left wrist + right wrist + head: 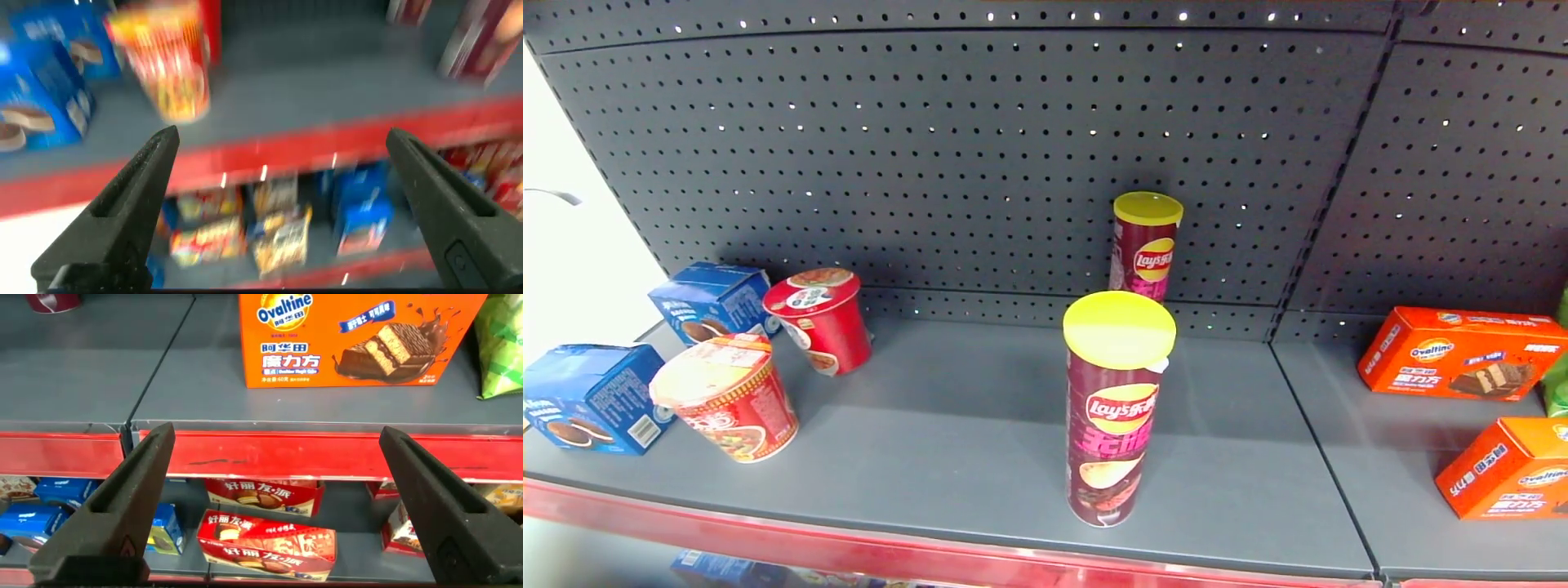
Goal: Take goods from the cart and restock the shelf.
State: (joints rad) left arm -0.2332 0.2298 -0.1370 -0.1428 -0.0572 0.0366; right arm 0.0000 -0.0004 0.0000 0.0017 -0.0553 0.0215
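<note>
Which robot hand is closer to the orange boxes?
Right. The right gripper sits just before the shelf, facing an orange box. The left gripper faces the noodle cup, far off toward the other end.

The chip can [1112, 425] at the front edge of the shelf [980, 441] and the second chip can [1145, 253] at its back each bear a round logo above large characters. The orange boxes [1462, 353] carry an oval logo and white characters. Print on the blue boxes [592, 396] and noodle cups [731, 400] is too fine to read.

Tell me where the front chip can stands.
In the head view, the front chip can stands upright mid-shelf near the red edge, before the second can.
</note>
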